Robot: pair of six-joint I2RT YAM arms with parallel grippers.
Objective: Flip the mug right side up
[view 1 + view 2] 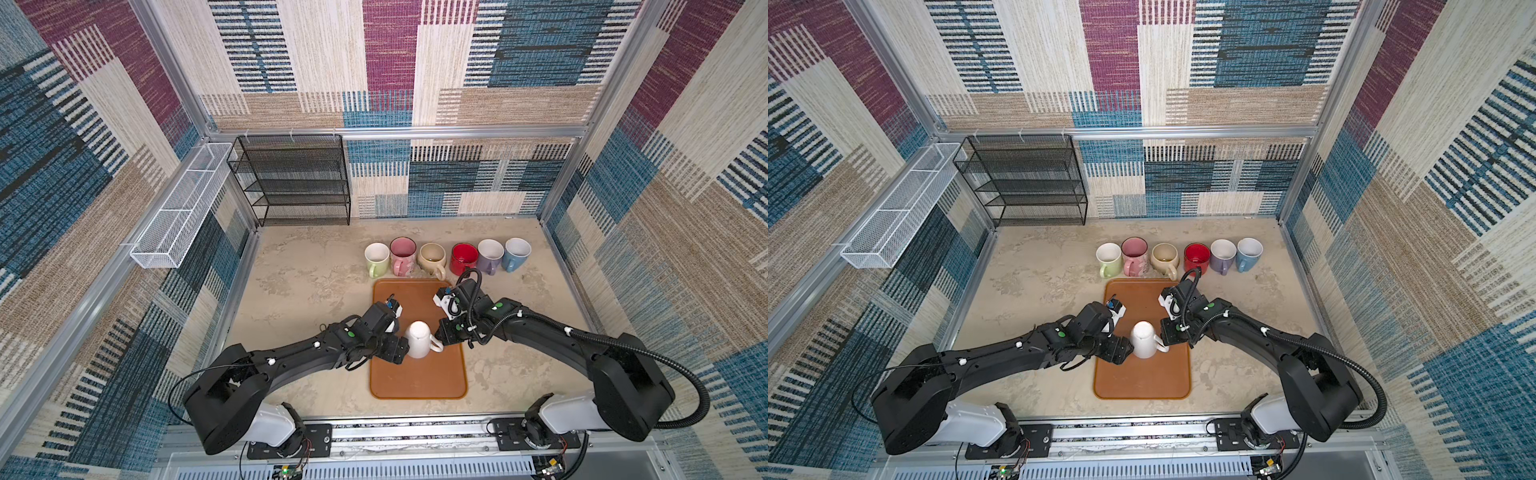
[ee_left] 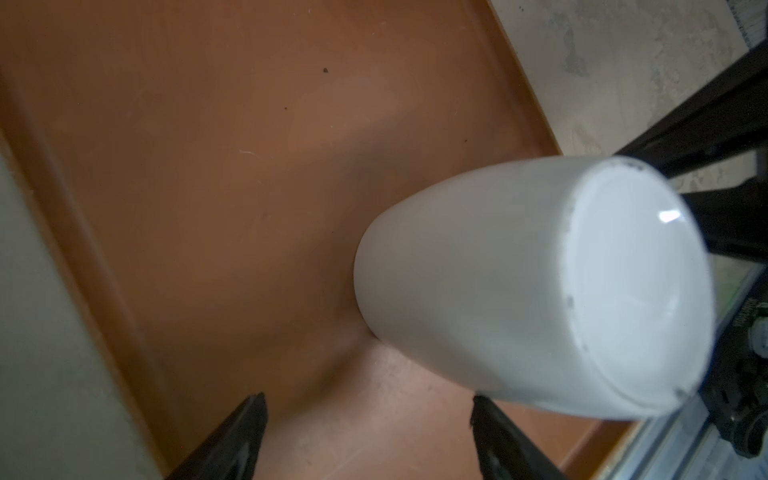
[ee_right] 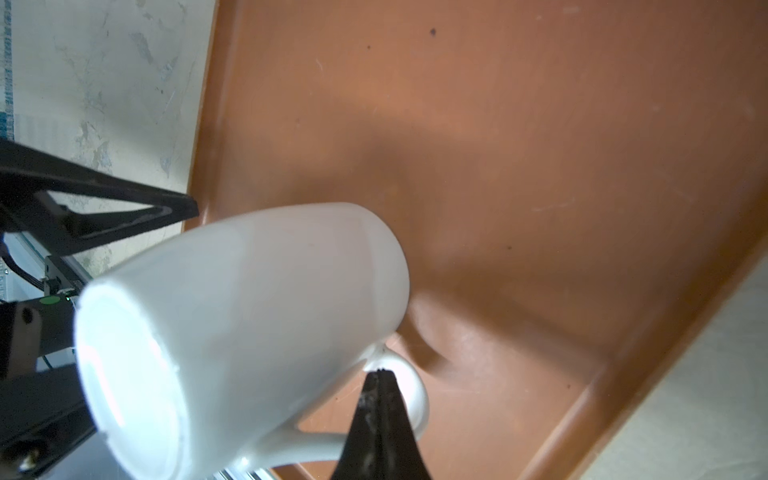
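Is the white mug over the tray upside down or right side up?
Upside down: the white mug shows its closed base on top, with its mouth toward the brown tray.

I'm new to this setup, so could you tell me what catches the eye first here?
A white mug is bottom up on an orange tray, the shut right gripper at its handle and the open left gripper beside it. Six coloured mugs stand upright behind the tray.
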